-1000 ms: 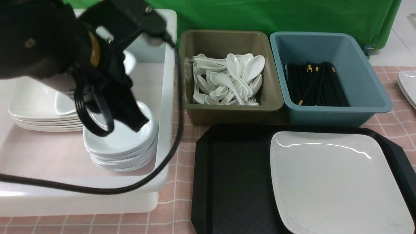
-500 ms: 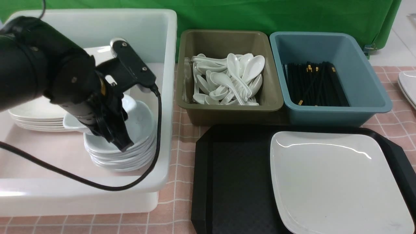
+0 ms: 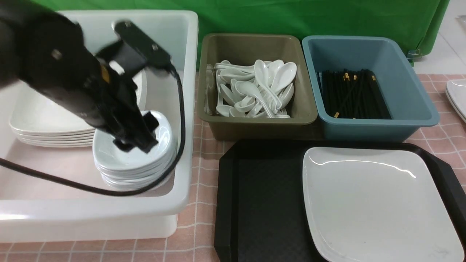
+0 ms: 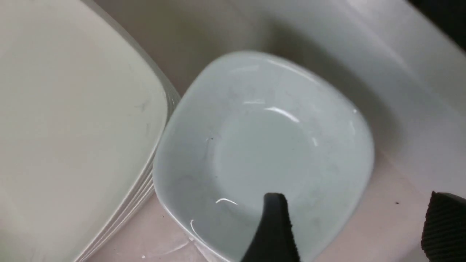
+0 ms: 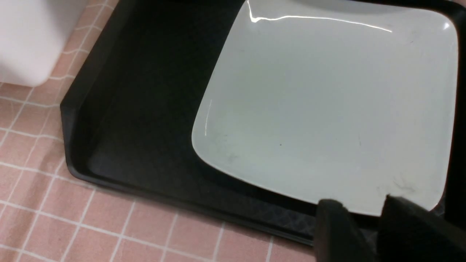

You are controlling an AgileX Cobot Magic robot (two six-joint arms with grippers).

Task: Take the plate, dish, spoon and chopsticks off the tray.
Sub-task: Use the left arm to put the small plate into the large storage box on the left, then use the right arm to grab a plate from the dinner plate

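Just set dish (image 4: 262, 145) flat on stack (image 3: 134, 178) in white tub (image 3: 91, 218) and raised left gripper (image 4: 358, 203) clear, jaws wide and empty; found only plate (image 3: 375, 203) left on tray (image 3: 265, 203), right gripper (image 5: 362, 203) at its rim, closure not discernible.

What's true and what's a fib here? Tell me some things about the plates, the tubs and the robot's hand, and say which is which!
1. The plate lies on the tray. True.
2. The olive tub holds chopsticks. False: it holds white spoons; the black chopsticks are in the blue tub.
3. The left gripper is holding a dish. False: its fingers are apart and empty, above the top dish of a stack.
4. That stack of dishes sits inside the white tub. True.
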